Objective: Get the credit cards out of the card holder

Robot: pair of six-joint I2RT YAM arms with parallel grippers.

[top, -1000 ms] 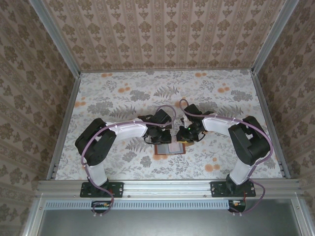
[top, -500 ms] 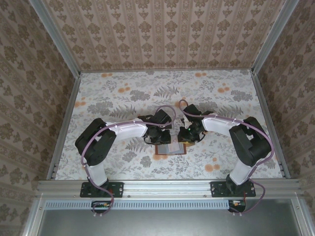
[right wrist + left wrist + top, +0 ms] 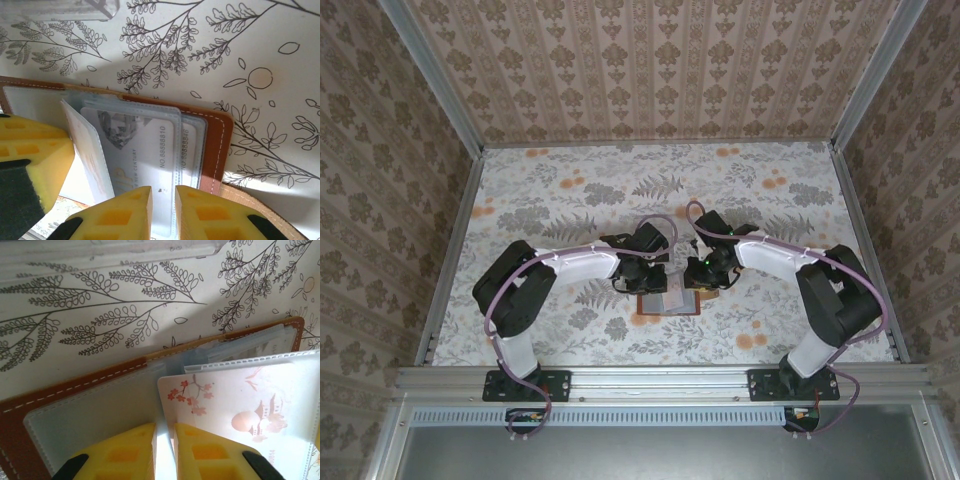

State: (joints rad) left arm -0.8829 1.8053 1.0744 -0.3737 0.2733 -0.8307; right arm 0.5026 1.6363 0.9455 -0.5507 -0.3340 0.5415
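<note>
Floral tablecloth (image 3: pixel 570 190). Card holder (image 3: pixel 220 150) lies open beneath both pincers. Left gripper (image 3: pixel 164 450) is part open at a clear sleeve leaf (image 3: pixel 87 150); right gripper (image 3: pixel 164 212) is part open over the grey credit card (image 3: pixel 145 150). We judge the cards light, stiff and slick: pinch the exposed edge. Left wrist view adds a blossom-printed card (image 3: pixel 225 405) ahead-right of its tips.

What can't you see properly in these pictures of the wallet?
- Top view: card holder too small, partly under the arms; cards uncountable.
- Left wrist view: flower card cut off by the right edge, print blurred.
- Right wrist view: grey card, lower end hidden behind right jaws.
</note>
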